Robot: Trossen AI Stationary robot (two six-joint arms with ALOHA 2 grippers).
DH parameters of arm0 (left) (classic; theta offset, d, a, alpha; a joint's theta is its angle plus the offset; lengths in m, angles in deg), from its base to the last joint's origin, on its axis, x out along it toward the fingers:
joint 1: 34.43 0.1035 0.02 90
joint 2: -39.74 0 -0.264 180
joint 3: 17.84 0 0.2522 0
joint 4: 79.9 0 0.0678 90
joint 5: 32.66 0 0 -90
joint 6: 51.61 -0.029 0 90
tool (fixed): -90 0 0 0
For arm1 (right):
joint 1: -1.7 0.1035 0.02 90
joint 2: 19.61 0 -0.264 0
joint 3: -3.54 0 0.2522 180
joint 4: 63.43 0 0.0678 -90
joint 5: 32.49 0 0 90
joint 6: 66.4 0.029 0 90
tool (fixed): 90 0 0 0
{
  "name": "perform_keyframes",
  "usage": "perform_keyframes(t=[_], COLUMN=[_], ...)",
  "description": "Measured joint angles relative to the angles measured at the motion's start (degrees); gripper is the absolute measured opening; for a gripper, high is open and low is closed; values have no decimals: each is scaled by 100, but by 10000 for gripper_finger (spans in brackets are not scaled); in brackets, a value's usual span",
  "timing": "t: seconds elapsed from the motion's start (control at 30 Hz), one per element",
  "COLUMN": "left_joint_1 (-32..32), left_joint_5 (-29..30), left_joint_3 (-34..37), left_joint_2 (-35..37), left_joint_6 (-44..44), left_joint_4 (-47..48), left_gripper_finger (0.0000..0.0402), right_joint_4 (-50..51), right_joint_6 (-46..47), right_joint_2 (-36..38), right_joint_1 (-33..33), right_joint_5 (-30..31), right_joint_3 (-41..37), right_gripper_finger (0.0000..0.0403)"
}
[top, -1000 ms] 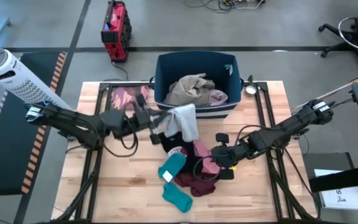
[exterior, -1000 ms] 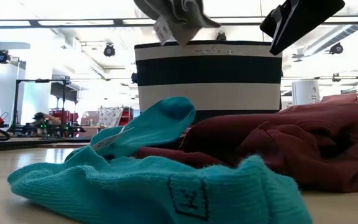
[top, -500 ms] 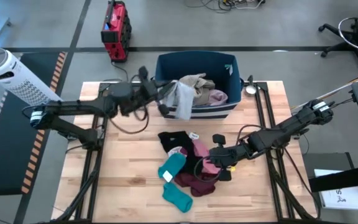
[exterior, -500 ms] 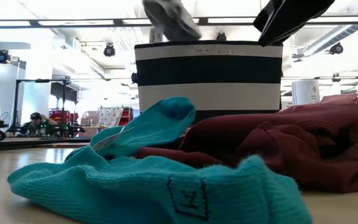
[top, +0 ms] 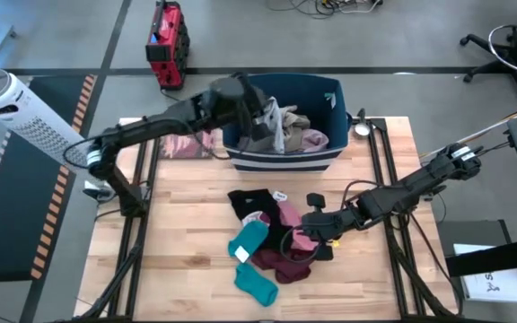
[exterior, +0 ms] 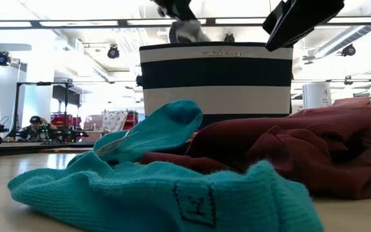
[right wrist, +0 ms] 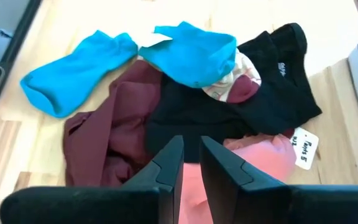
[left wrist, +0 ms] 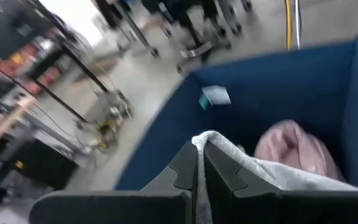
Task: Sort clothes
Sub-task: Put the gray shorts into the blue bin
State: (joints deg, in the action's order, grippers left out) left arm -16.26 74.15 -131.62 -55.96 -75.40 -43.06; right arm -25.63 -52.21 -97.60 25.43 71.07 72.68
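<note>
**Grey garment held over the bin**

My left claw (top: 260, 112) is clamped on the grey garment (top: 276, 126), which hangs over the dark blue bin (top: 240, 148); the drop lies straight below. My right claw (top: 305, 229), fingers narrowly apart and holding nothing, hovers over the pink piece (right wrist: 263, 158) in the pile on the table (top: 187, 251), the nearer arm there.
</note>
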Motion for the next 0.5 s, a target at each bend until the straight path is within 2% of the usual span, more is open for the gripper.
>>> perform_keyframes(t=[0.23, 0.4, 0.5], left_joint_1=[104, 87, 32], left_joint_5=[24, 3, -334], left_joint_3=[-322, -314, -311], left_joint_2=[-535, -551, -444], left_joint_6=[159, 423, 743], left_joint_4=[373, 549, 839], left_gripper_finger=[10, 56, 95], right_joint_4=[-209, -255, -406], right_joint_6=[258, 327, 374], right_joint_2=[0, 1, 2], right_joint_1=[2, 2, 26], right_joint_5=[4, 6, 9], right_joint_3=[-300, -431, -510], right_gripper_finger=[45, 54, 58])
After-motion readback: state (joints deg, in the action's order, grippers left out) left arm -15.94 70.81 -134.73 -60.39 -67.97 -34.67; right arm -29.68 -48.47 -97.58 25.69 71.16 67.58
